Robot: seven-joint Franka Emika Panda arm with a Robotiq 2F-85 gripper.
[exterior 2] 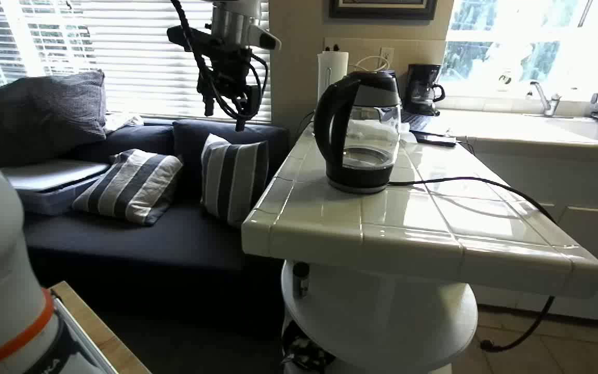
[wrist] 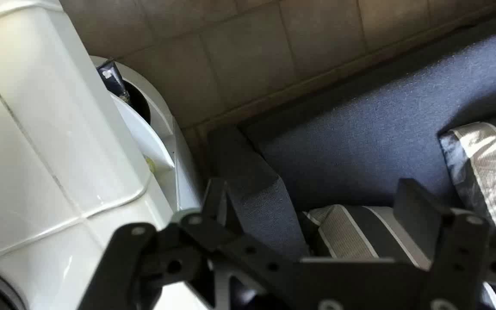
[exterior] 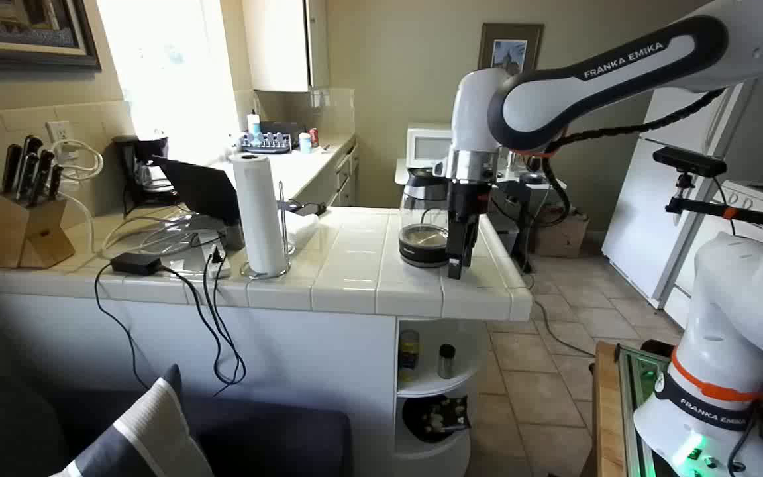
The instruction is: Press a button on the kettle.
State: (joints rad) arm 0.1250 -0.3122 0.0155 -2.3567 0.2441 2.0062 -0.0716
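On the white counter [exterior: 348,258], in an exterior view, the glass kettle [exterior: 423,233] stands partly behind the end effector [exterior: 460,264]; in an exterior view, it hangs well apart from the kettle's handle [exterior 2: 324,122]; in the wrist view, the fingers [wrist: 420,215] are spread wide.

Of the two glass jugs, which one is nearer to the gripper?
The kettle, toward the free end of the counter; the other jug, in the coffee maker, stands far off.

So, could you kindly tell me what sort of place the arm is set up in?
Probably a home kitchen open to a sitting area, judging by the kettle, the fridge and the sofa.
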